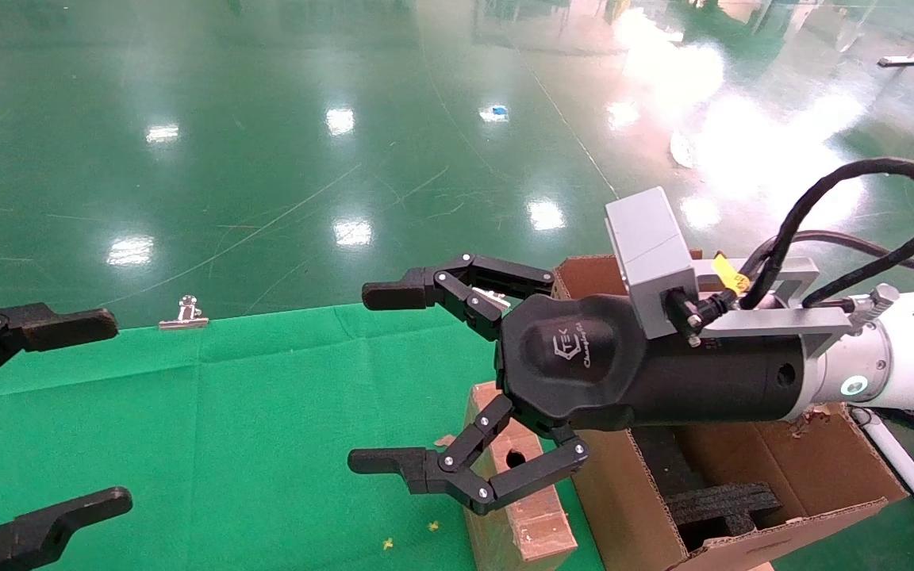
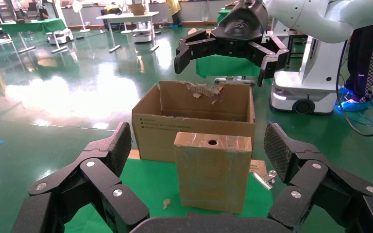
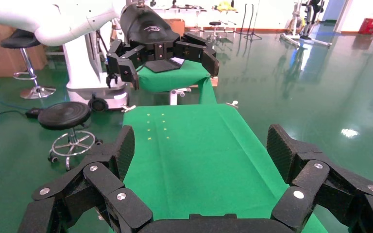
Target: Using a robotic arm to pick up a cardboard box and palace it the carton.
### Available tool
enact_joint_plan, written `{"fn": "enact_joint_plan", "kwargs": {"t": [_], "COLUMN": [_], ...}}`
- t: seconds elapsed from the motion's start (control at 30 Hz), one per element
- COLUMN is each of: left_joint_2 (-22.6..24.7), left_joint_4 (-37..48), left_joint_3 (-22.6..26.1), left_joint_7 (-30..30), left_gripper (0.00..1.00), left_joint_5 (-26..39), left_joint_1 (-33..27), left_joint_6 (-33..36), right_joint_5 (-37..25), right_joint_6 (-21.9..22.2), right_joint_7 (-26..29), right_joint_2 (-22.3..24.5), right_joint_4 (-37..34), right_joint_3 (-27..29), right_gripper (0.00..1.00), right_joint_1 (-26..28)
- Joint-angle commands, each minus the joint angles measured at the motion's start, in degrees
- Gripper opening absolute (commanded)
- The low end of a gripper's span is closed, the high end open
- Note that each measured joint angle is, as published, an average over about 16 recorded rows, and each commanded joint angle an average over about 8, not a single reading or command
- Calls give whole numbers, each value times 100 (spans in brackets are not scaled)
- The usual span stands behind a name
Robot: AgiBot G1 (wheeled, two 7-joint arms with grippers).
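Brown cardboard box [image 1: 516, 496] stands ungrasped on the desk [image 1: 227, 412] beside the carton [image 1: 743, 492]; the right claw [image 1: 393, 381], spread open above, must descend to straddle it, while the left claw [image 1: 68, 412] idles open.

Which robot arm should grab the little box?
Probably the right: its open gripper hangs right above the cardboard box, beside the carton. The left gripper is open too, but far across the table.
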Motion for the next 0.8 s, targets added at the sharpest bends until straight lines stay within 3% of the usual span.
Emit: {"fn": "enact_joint_plan", "kwargs": {"t": [0.03,0.53,0.8], "left_joint_2": [0,1,1], "left_joint_4": [0,3,6], "left_joint_3": [0,-5,-1], "left_joint_7": [0,-3,0], "left_gripper": [100,100,100], "left_joint_5": [0,4,2], "left_joint_1": [0,1,-2], "left_joint_6": [0,1,1], "right_joint_5": [0,-126,-993], "right_joint_6": [0,-23,-255], "right_joint_7": [0,22,305], "right_joint_2": [0,19,-111], "right_joint_4": [0,91,370], "right_joint_3": [0,-63,-651], "right_gripper": [100,100,100], "right_joint_1": [0,33,489]}}
